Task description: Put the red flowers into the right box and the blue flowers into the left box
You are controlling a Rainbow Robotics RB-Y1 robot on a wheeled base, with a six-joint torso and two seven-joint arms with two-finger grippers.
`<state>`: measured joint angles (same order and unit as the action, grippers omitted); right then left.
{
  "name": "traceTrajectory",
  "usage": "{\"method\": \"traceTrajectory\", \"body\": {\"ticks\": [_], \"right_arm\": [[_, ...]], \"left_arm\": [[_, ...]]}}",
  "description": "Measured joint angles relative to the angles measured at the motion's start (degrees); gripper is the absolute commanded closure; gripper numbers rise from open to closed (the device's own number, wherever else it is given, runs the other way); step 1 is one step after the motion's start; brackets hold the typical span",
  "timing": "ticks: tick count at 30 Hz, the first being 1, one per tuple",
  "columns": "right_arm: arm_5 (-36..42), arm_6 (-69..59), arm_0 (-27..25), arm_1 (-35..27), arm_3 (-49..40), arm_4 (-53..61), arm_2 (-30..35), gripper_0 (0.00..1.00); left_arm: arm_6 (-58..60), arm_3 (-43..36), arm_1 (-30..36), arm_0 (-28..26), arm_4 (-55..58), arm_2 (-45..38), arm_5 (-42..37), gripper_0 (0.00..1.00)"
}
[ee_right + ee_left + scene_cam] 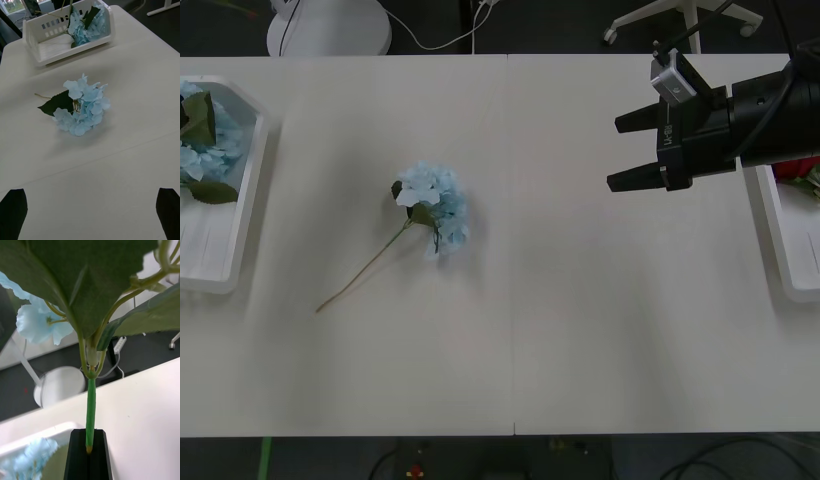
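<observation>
**Loose blue flower lies left of the right hand**

The right hand [630, 150], open and empty near the desk's right edge, faces the blue flower [434, 207] at centre-left, stem trailing toward the front-left corner. The left hand [88, 455] grips a stem [90, 408] over the left box [235, 215].

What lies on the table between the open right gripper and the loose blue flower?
Nothing: in the front view, bare table separates the right gripper from the blue flower. The right wrist view agrees.

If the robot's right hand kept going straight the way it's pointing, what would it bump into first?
Probably the loose blue flower on the table. The open right hand points straight at it across bare tabletop, with the left box farther behind. Height is hard to judge, so it might pass above.
</observation>
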<state>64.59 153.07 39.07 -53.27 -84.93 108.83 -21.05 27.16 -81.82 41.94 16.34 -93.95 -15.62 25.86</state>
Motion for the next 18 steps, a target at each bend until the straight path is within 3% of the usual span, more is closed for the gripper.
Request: {"method": "traceTrajectory", "body": {"ticks": [3, 10, 13, 18], "right_arm": [[0.00, 0.00, 0.00, 0.00, 0.00, 0.00, 0.00, 0.01], [0.01, 0.00, 0.00, 0.00, 0.00, 0.00, 0.00, 0.01], [0.01, 0.00, 0.00, 0.00, -0.01, 0.00, 0.00, 0.01], [0.01, 0.00, 0.00, 0.00, -0.01, 0.00, 0.00, 0.00]], "left_arm": [[14.21, 0.38, 3.10, 0.01, -4.68, 2.40, 1.79, 1.00], [37.10, -0.90, 8.96, 0.07, -15.20, 2.86, 17.31, 1.00], [43.55, -1.93, 11.32, 0.07, -19.49, 2.13, 24.91, 1.00], [44.67, -2.34, 12.62, 0.07, -28.55, -3.20, 36.96, 1.00]]}}
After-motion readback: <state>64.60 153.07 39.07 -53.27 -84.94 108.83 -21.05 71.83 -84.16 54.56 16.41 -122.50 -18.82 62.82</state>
